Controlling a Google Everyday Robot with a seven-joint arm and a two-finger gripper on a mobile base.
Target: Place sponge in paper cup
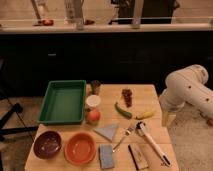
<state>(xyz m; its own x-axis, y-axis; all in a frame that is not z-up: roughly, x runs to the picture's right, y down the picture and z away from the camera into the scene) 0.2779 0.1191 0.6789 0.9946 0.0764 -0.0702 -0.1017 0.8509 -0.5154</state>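
Note:
The blue-grey sponge (106,156) lies flat at the table's front edge, between the orange bowl (80,148) and a brown block (138,156). The white paper cup (93,101) stands upright mid-table, just right of the green tray (63,101) and behind an orange-red fruit (93,116). My white arm is folded at the right of the table. Its lower end with the gripper (168,119) hangs beside the table's right edge, well away from both sponge and cup. Nothing shows in it.
A pale blue folded cloth (107,131), fork (125,136), white-handled tool (152,142), banana (145,114), green pepper (122,110), dark red fruit (127,95), small dark cup (95,86) and a brown bowl (47,144) lie on the wooden table (150,92). A dark counter stands behind.

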